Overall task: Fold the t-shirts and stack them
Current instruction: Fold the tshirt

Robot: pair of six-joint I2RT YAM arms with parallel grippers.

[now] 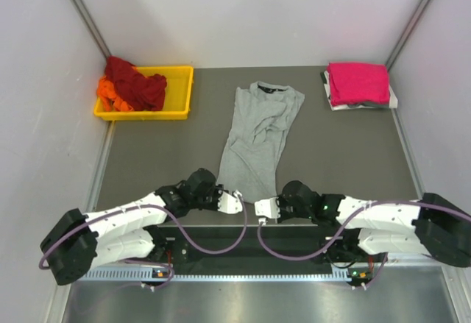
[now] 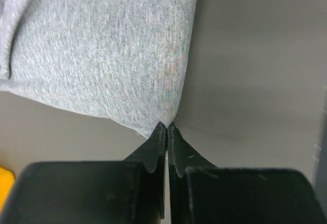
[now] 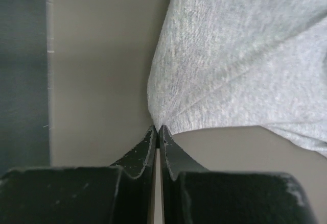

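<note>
A light heather-grey t-shirt point(image 1: 257, 135) lies stretched out and narrow on the dark table, its dark collar point(image 1: 266, 87) at the far end and its hem nearest the arms. In the left wrist view my left gripper point(image 2: 167, 126) is shut on one near corner of the grey cloth point(image 2: 102, 55). My right gripper point(image 3: 158, 128) is pinched shut on the other near corner of the same shirt point(image 3: 240, 55). From above, the left gripper point(image 1: 241, 201) and right gripper point(image 1: 256, 205) sit close together at the hem. A magenta-pink t-shirt point(image 1: 358, 82) lies folded at the back right.
A yellow tray point(image 1: 143, 115) at the back left holds a crumpled dark red tee point(image 1: 136, 80) and an orange one point(image 1: 110, 93). The pink tee rests on a folded white-and-dark cloth point(image 1: 360, 105). White walls close in the table on three sides.
</note>
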